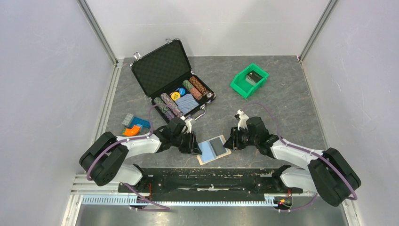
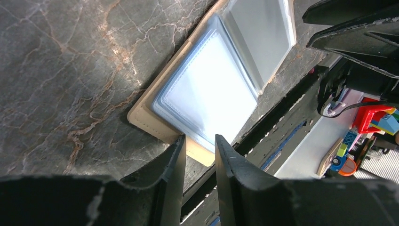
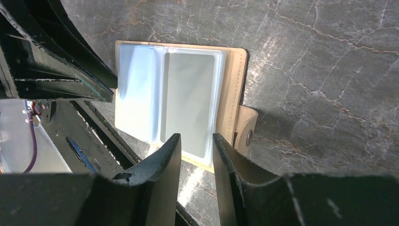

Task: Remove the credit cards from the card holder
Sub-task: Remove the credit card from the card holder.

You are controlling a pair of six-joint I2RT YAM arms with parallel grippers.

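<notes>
the card holder (image 1: 214, 149) lies spread open and flat on the grey marbled worktop (image 1: 282, 108), low in the middle of the top view, just above the arms' black base rail. its tan cover shows as a border around clear sleeves. the credit cards (image 3: 188, 96) sit inside those sleeves: a grey face on the tab side, a light blue one beside it (glare washes out any print).

the left claw (image 1: 194, 143) is at the holder's left edge, and in its wrist view the claw (image 2: 200, 139) has its fingers a narrow gap apart, tips at the tan corner (image 2: 141, 115), gripping nothing i can see. the right claw (image 1: 230, 141) is at the holder's right edge. from its own wrist the claw (image 3: 196, 136) is likewise slightly apart, tips just at the lower edge of the sleeves, beside the snap tab (image 3: 245, 132).

higher in the top view a black case (image 1: 162, 66) stands open with poker chips (image 1: 188, 92). a green bin (image 1: 242, 84) sits to the upper right, and coloured blocks (image 1: 134, 126) lie at the left.
</notes>
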